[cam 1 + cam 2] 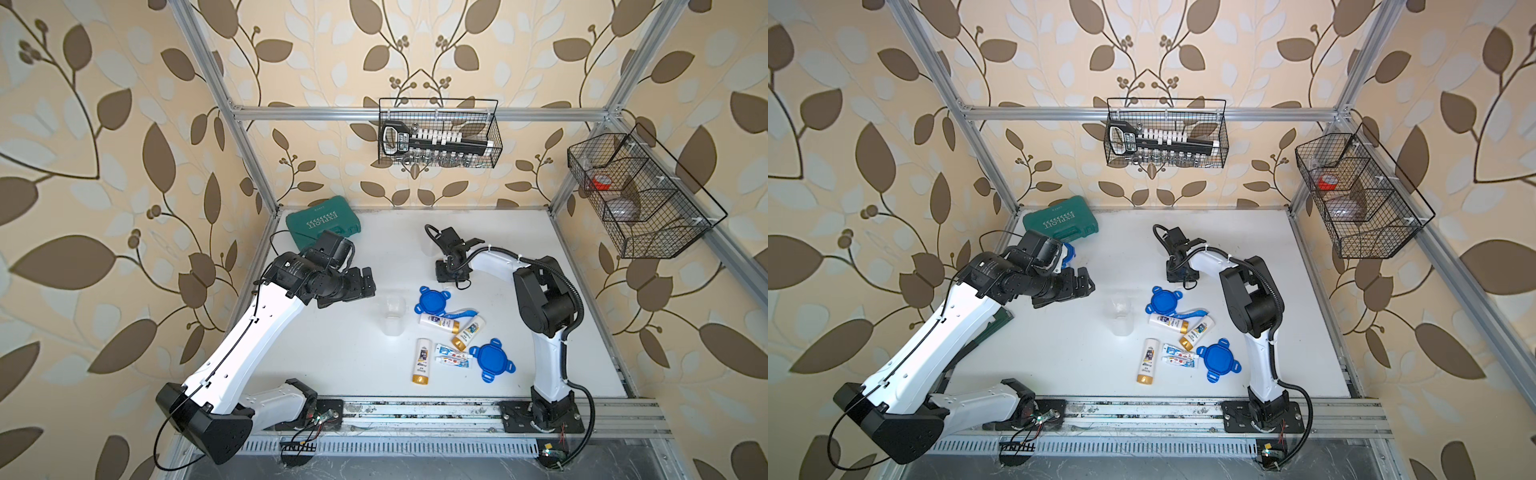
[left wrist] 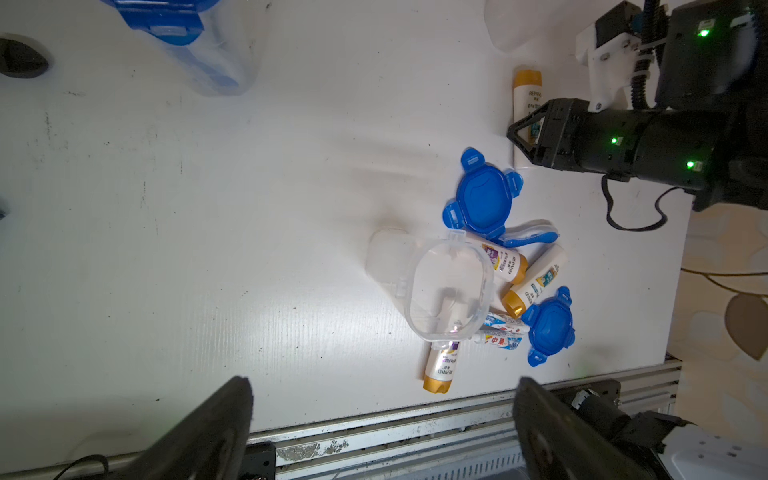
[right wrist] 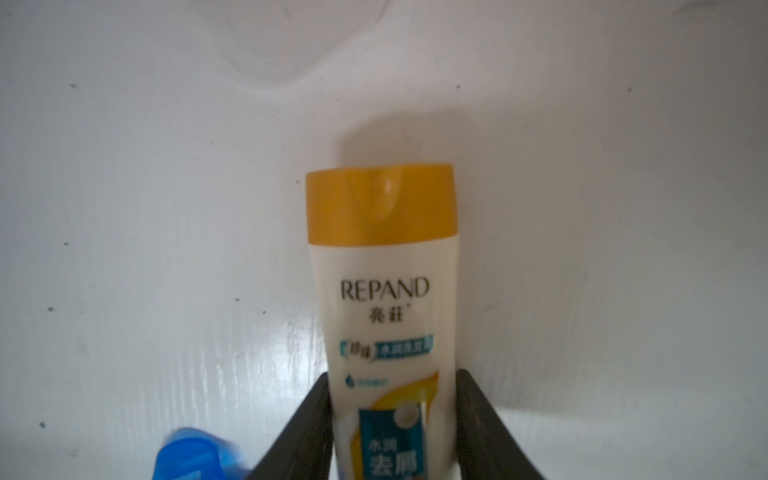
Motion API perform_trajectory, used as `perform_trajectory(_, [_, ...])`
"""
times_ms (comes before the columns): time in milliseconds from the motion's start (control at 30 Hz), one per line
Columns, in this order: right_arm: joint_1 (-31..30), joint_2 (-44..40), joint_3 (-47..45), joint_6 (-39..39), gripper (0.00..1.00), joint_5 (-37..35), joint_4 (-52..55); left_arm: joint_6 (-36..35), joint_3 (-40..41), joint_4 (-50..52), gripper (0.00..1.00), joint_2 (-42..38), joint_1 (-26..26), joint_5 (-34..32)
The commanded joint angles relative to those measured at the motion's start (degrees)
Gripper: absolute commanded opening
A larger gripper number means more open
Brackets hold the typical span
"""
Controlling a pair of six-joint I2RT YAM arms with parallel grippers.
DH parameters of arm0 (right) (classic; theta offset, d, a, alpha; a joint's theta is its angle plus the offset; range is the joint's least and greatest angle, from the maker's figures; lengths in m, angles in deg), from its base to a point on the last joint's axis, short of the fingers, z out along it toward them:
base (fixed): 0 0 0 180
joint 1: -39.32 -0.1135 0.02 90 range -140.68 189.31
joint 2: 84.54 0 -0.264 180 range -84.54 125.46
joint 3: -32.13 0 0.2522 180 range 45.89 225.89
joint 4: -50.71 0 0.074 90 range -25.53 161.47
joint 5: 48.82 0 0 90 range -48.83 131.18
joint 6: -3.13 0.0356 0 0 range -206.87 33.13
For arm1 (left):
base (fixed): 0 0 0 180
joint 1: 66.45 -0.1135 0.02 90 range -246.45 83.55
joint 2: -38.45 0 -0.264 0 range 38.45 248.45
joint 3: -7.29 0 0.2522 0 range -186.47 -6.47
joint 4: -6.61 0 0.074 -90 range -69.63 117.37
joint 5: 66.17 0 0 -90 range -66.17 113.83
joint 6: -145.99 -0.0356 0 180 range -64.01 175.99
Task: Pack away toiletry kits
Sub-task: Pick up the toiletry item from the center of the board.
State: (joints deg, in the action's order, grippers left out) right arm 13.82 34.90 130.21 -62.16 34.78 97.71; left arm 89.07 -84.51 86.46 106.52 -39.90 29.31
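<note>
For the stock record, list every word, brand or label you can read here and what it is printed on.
"REPAND": bottle in the right gripper, below its gold cap.
"亮莊": same bottle, under the brand.
"去屑": same bottle, blue panel.
"EXPLOIT": green case, upside down in both top views.
Too small or blurred: print on the loose bottles and toothpaste tubes.

1. The tool case (image 1: 322, 222): the table's (image 1: 332, 365) back left corner.
2. The jar (image 1: 392, 316) sits near the middle, a lid (image 1: 432, 300) just right of it.
3. Before that lid: three bottles (image 1: 422, 359) and tubes (image 1: 453, 357), with a second lid (image 1: 491, 359) just right.
4. Behind the first lid, another bottle (image 3: 386, 291) lies between the right tool's (image 3: 392, 374) jaws.
</note>
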Motion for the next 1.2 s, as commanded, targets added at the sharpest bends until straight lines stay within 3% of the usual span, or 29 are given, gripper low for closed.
perform_trajectory(0, [-0.35,0.39,-6.13,0.55,0.39,1.64,0.26,-0.84,-1.61,0.3,0.99,0.05,-0.53,-1.25])
perform_trajectory(200, [-0.34,-10.63,-16.05,-1.67,0.33,2.7,-12.09,-0.82,-2.06,0.66,0.99,0.56,-0.96,-1.16])
perform_trajectory(300, [-0.51,-17.95,-21.71,-5.21,0.31,2.81,-19.51,-1.77,-2.74,1.46,0.99,0.07,-3.78,0.61])
perform_trajectory(400, [-1.11,-25.64,-26.55,-9.54,0.29,3.52,-25.29,-2.04,-2.78,0.81,0.99,-0.16,-7.15,6.19])
perform_trajectory(567, [-4.76,-37.74,-30.32,-15.13,0.27,7.99,-25.58,-0.7,-4.16,-4.04,0.99,2.09,-7.47,18.45])
perform_trajectory(733, [-11.76,-47.83,-32.76,-11.63,0.26,11.07,-23.24,4.41,-3.17,-15.97,0.99,3.39,-5.78,29.1])
perform_trajectory(967, [-25.06,-50.64,-29.73,-7.74,0.27,8.28,-22.39,6.74,-2.81,-22.14,0.99,7.31,0.2,28.99])
perform_trajectory(1067, [-27.29,-50.11,-28.68,-6.22,0.28,7.81,-22.57,7.29,-2.19,-24.03,0.99,8.39,1.33,28.99])
perform_trajectory(1167, [-28.13,-49.18,-28.41,-5.61,0.28,7.88,-22.85,7.27,-1.55,-23.92,0.91,8.96,2.31,28.66])
